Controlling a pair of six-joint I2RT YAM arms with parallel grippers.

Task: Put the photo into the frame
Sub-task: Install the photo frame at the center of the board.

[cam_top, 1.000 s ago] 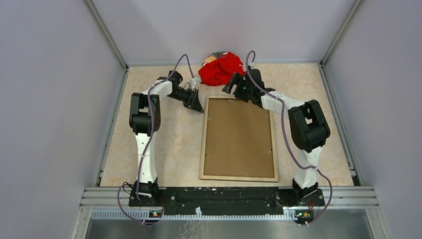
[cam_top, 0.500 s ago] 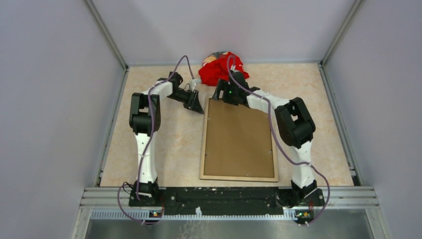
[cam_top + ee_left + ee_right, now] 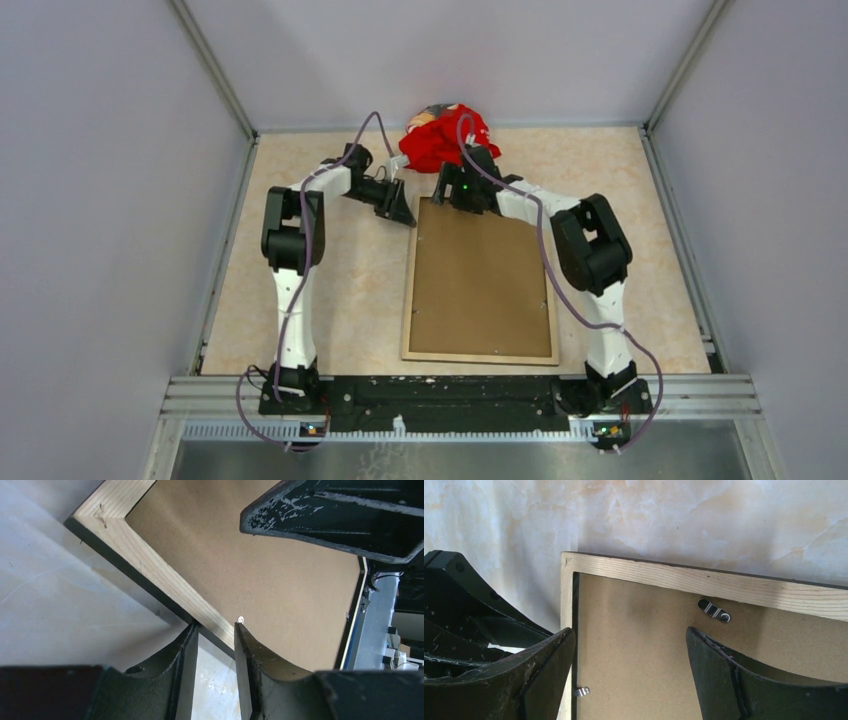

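From above, I see the frame (image 3: 409, 300) lying face-down in the middle of the tabletop (image 3: 330, 300), pale wood up, with the brown backing board (image 3: 480, 280) set in it. A red cloth (image 3: 440, 140) sits at the far edge. The left arm's fingers (image 3: 402, 210) are at the frame's far-left corner, and the right arm's fingers (image 3: 450, 188) are over its far rail.

On the left wrist view, my fingers stand narrowly parted, their tips on either side of the wooden rail; I cannot tell whether they pinch it.

On the right wrist view, the fingers are spread wide above the board, holding nothing, with a metal clip (image 3: 714, 610) beyond them.
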